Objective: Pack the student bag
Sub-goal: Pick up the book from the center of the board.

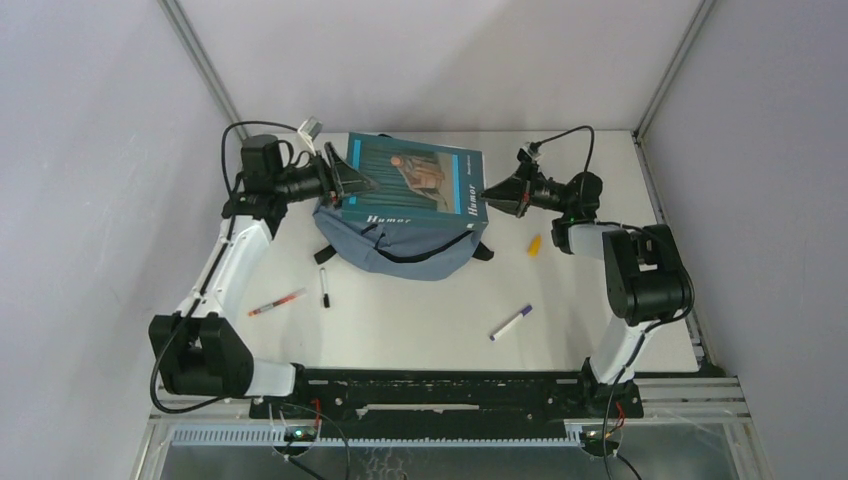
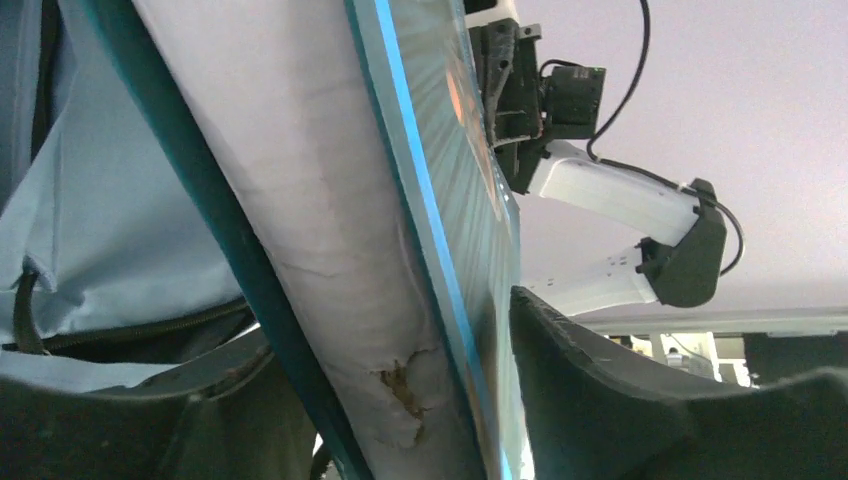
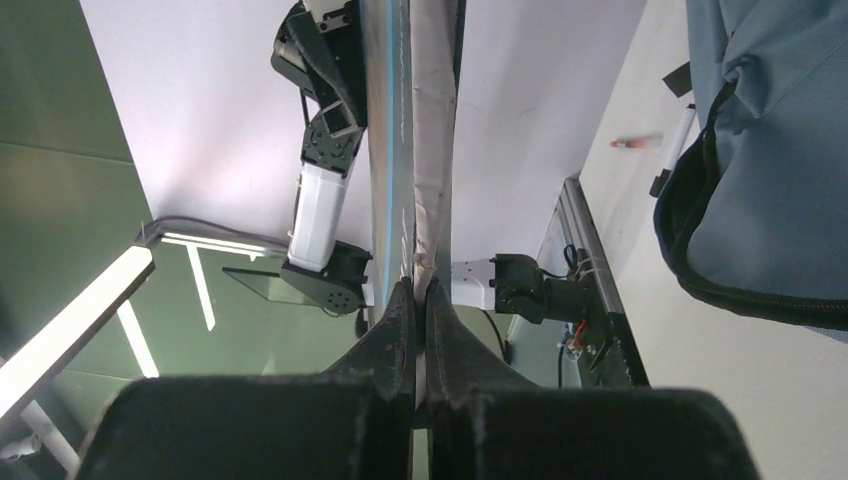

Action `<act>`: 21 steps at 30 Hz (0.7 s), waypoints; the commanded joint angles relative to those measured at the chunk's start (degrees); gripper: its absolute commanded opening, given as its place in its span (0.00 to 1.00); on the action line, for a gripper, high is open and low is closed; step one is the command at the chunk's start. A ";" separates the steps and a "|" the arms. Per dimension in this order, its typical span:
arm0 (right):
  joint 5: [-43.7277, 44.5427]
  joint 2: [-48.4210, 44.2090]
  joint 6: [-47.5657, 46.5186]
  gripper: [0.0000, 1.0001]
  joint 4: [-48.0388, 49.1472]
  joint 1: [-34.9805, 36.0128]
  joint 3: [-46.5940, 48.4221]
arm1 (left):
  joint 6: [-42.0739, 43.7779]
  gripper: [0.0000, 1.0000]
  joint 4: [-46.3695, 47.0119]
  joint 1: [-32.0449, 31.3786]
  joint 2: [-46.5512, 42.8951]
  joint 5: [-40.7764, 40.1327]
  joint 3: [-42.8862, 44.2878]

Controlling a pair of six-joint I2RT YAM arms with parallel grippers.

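My right gripper (image 1: pixel 492 194) is clenched on the right edge of the book (image 1: pixel 410 180), with only a thin part of it pinched between the pads. My left gripper (image 1: pixel 345 178) straddles the left edge, a finger on each side of the page block, but I cannot tell whether those pads actually bite. The book hangs over the far part of the student bag (image 1: pixel 400 250), which lies mid-table (image 1: pixel 420 330) toward the far side. To do this well, I reckon I want a sure hold on both edges, then one edge tipped down and lined up with the zippered mouth before lowering, with no twist between the arms. From above, the book hides the opening, so how wide it gapes is unclear.
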 commanded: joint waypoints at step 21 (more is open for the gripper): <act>-2.46 -2.18 -2.41 1.00 11.46 -2.38 -4.30 | -1.29 0.12 7.00 -0.03 -12.93 5.85 -8.99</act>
